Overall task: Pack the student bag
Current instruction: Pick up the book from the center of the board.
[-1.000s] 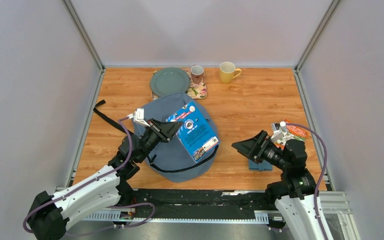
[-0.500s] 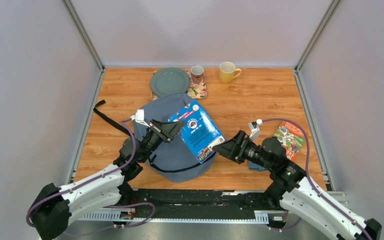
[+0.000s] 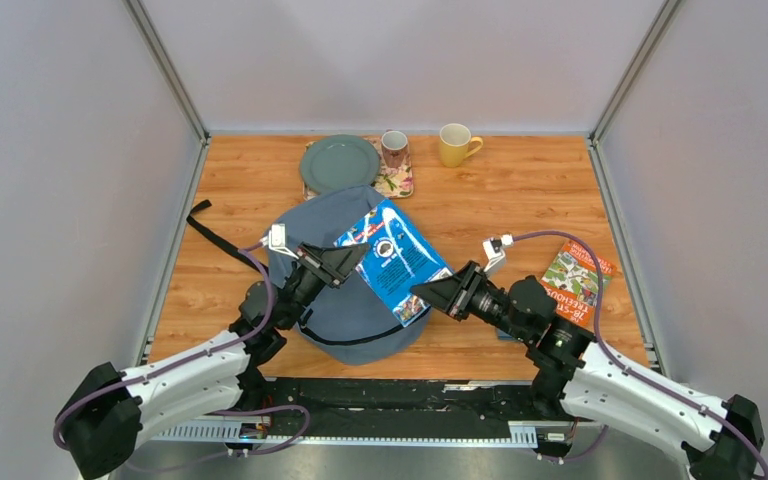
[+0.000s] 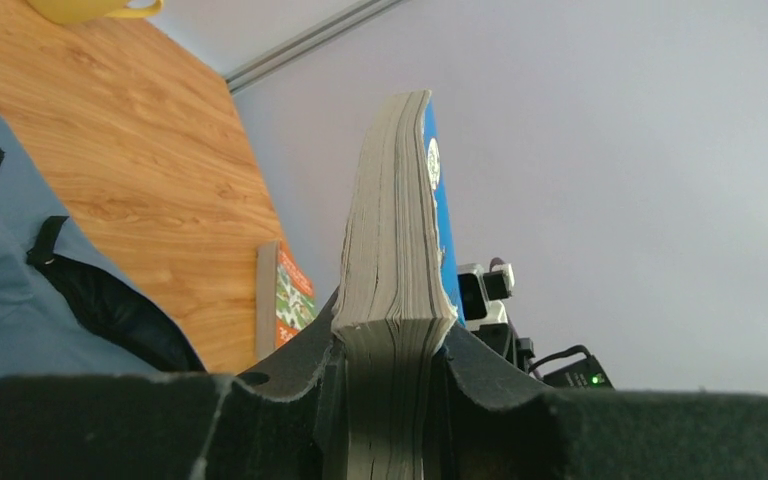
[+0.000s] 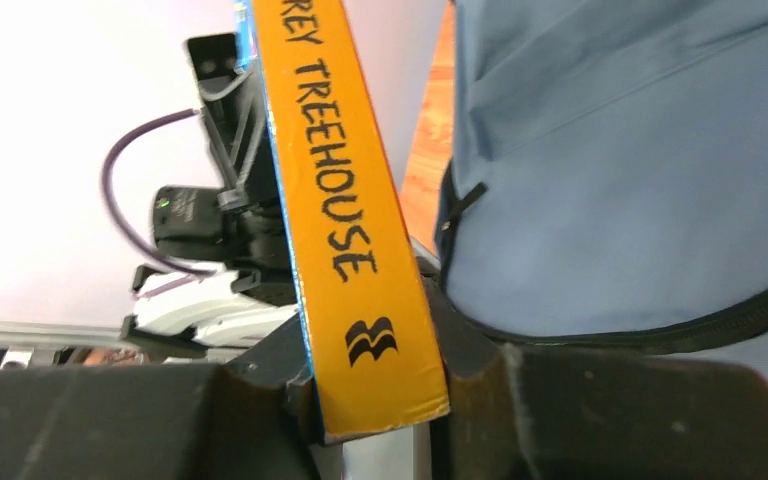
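Swung across from the right, right gripper has arrived. Soft grey-blue student bag slumped mid-table, thick blue paperback above it: left gripper clamped on the page edges, right one clamped on the orange spine.

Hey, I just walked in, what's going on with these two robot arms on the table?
Both arms are holding one blue book above the student bag, which lies on the table. The left gripper clamps the page edge, and the right gripper grips the orange spine on the opposite side. The book is not in the bag yet. A second book lies flat on the table to the right, untouched.
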